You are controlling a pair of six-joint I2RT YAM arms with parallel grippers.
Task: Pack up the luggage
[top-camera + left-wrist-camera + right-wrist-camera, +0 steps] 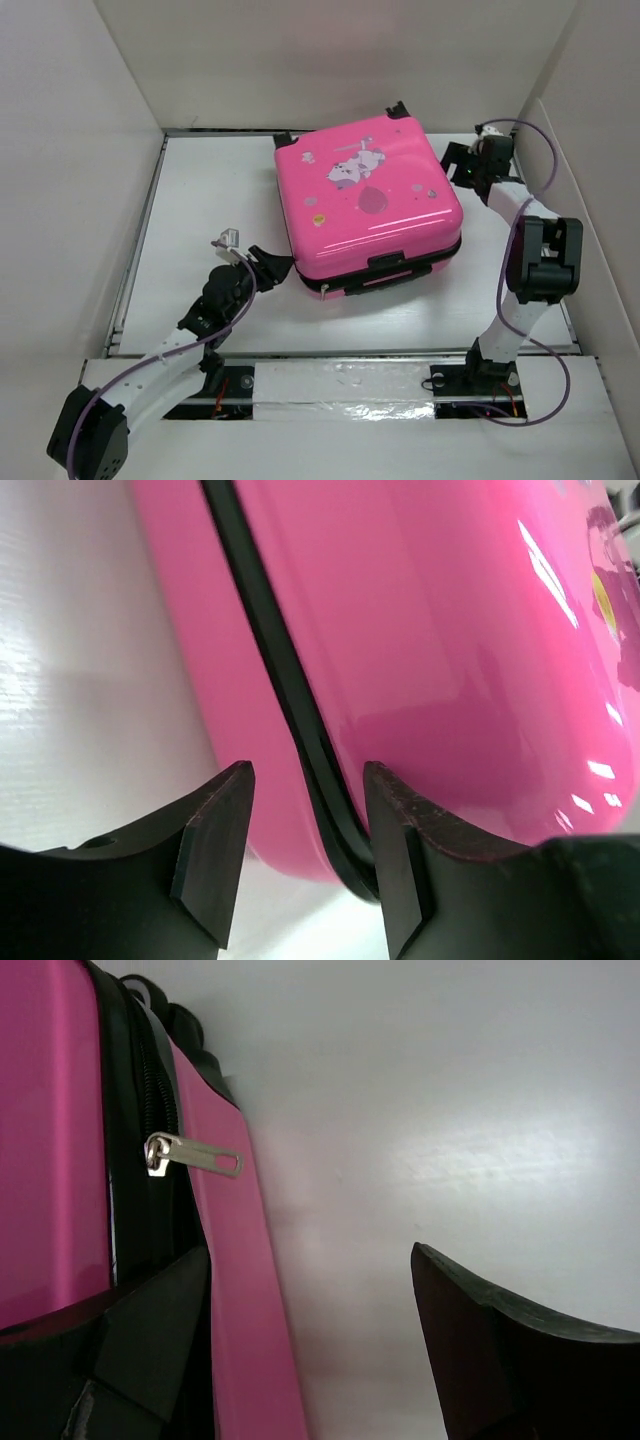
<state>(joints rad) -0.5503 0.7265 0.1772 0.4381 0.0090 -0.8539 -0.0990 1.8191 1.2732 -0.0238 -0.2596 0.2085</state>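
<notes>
We bracket the closed suitcase (365, 190), seemingly to zip it.
Left jaws, apart, straddle the black seam (270, 660) at its near-left corner, probably to steady it. It lies flat mid-desk (190, 200). Right jaws, apart, face its far-right zip pull (193, 1155).

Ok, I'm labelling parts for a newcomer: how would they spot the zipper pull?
Find the pink suitcase on the white table. Along its side by the right hand runs a black zipper band. The zipper pull is the lone silver metal tab on it.
</notes>
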